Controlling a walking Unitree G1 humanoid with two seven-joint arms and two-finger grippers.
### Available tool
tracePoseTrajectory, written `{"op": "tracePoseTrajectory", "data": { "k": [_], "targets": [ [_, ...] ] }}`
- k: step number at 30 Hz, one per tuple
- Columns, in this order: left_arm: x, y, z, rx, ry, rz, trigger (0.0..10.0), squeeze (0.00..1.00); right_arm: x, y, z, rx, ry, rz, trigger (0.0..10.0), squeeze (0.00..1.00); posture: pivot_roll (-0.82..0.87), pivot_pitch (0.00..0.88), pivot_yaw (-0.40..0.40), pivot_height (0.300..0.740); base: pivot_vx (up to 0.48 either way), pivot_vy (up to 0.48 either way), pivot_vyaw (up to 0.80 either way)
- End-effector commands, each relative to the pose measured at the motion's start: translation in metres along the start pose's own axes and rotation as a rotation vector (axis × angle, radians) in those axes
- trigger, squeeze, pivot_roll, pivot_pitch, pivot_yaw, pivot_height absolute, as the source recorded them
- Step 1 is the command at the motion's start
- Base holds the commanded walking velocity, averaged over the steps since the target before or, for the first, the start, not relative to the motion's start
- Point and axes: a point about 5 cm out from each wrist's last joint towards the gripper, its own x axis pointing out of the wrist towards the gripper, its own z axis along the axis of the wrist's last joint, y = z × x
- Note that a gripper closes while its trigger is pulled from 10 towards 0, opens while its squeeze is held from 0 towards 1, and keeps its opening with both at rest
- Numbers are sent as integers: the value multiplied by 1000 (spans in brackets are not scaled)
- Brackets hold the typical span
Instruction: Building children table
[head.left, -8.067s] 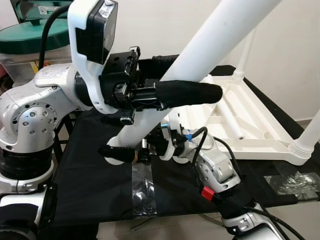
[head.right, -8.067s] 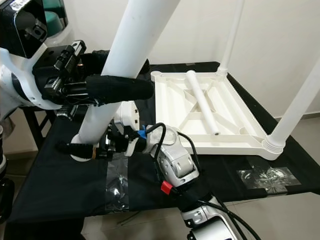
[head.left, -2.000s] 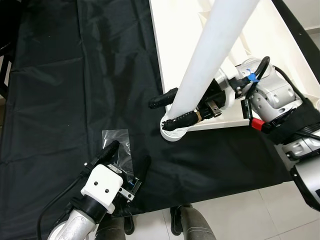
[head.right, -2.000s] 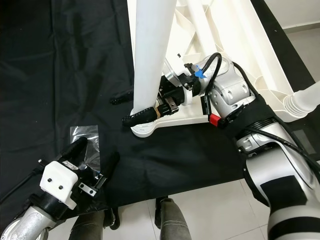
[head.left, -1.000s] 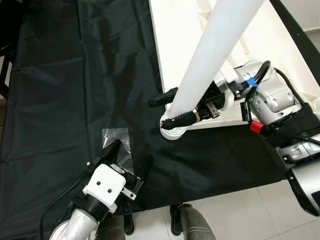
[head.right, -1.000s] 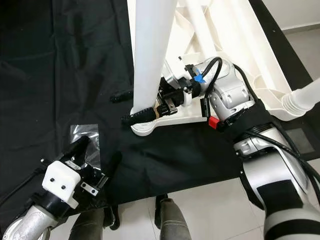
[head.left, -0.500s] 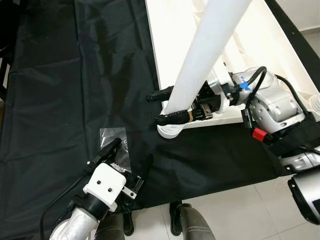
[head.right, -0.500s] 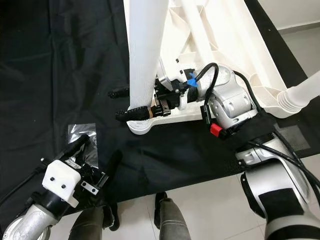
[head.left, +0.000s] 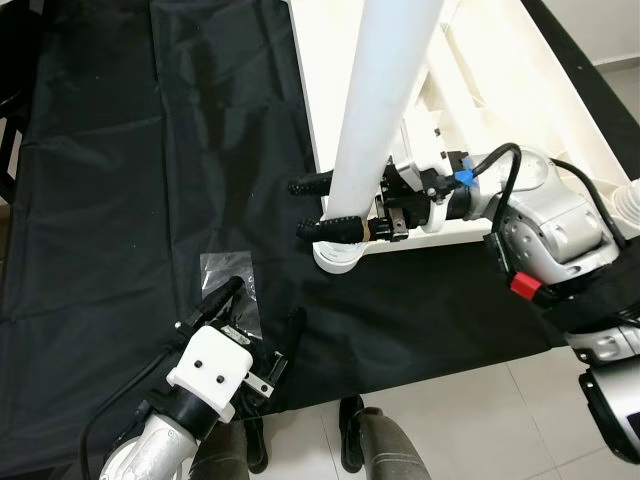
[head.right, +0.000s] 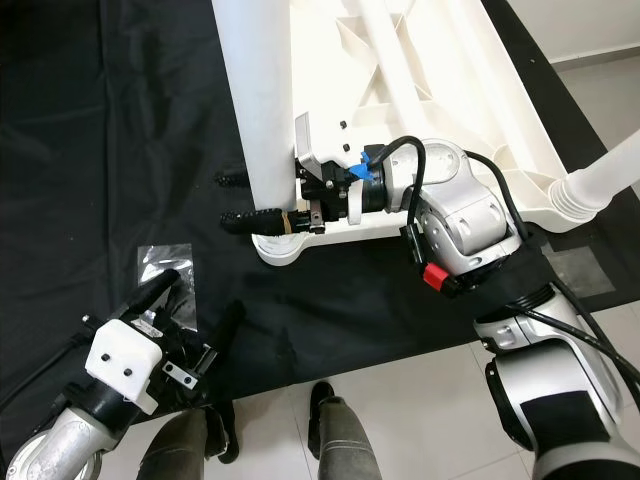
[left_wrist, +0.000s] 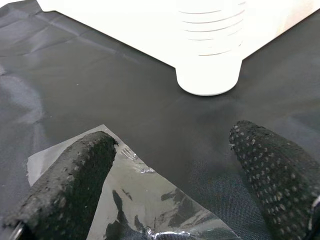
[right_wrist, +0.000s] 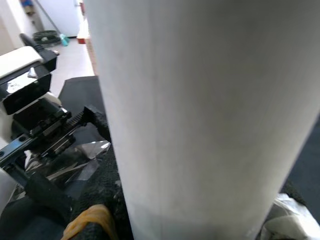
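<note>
Right gripper (head.left: 322, 207) clamped around white table leg (head.left: 378, 110) near its socket; left gripper (head.left: 252, 322) spread open, empty, over clear tape on black cloth (head.left: 120, 180)

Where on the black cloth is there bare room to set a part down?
The black cloth lies bare left of the white tabletop. It is crowded around the table leg, gripped by the right gripper, and the clear tape under the left gripper.

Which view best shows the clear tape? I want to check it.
The left wrist view: the clear tape lies close between the left pincer fingers. Both eye views show it small on the black cloth; the right wrist view gives a dim glimpse.
</note>
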Motion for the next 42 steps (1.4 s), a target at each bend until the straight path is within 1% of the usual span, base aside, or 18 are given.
{"op": "tracePoseTrajectory", "data": {
  "k": [1,4,7,11,12,14,15,17,18,20,21,27,35,40,42],
  "targets": [
    [-4,-3,-5,-12,22,-4,10000,0,2,9,-24,91,85,6,10000,0,-9,437,-42,740,0,0,0],
    [-3,-3,-5,-11,22,-5,10000,0,3,14,-23,93,91,-23,10000,0,-9,437,-43,740,0,0,0],
    [-3,-3,-5,-11,22,-5,10000,0,3,16,-24,88,98,-40,10000,0,-9,437,-43,740,0,0,0],
    [-3,-2,-6,-8,23,-4,10000,0,7,23,-28,101,123,-126,10000,0,-11,435,-45,740,0,0,0],
    [-3,-2,-6,-8,23,-4,10000,0,7,23,-28,101,123,-126,10000,0,-11,435,-45,740,0,0,0],
    [-3,-2,-6,-8,23,-4,10000,0,9,26,-28,116,130,-163,10000,0,-11,435,-45,740,0,0,0],
    [-3,-2,-6,-9,23,-5,10000,0,9,26,-28,121,132,-190,10000,0,-15,433,-44,740,0,0,0],
    [-3,-2,-6,-9,23,-5,10000,0,9,26,-28,124,134,-207,10000,0,-15,433,-44,740,0,0,0],
    [-3,-2,-6,-9,23,-6,10000,0,9,26,-28,136,136,-258,10000,0,-15,430,-42,740,0,0,0],
    [-3,-2,-7,-9,23,-7,10000,0,9,26,-27,138,138,-272,10000,0,-15,430,-42,740,0,0,0],
    [-3,-2,-7,-9,23,-7,10000,0,9,26,-27,138,138,-272,10000,0,-15,430,-42,740,0,0,0],
    [-3,-2,-7,-6,23,-5,10000,0,10,31,-27,171,131,-376,10000,0,-18,427,-42,740,0,0,0],
    [-3,-1,-8,-6,23,-6,10000,0,13,39,-29,201,131,-454,10000,0,-21,425,-36,740,0,0,0],
    [-3,-1,-8,-7,23,-8,10000,0,17,42,-30,210,134,-513,10000,0,-22,423,-38,740,0,0,0],
    [-2,-1,-9,-5,23,-6,10000,0,22,46,-31,229,124,-559,10000,0,-21,420,-41,740,0,0,0]
  ]
}}
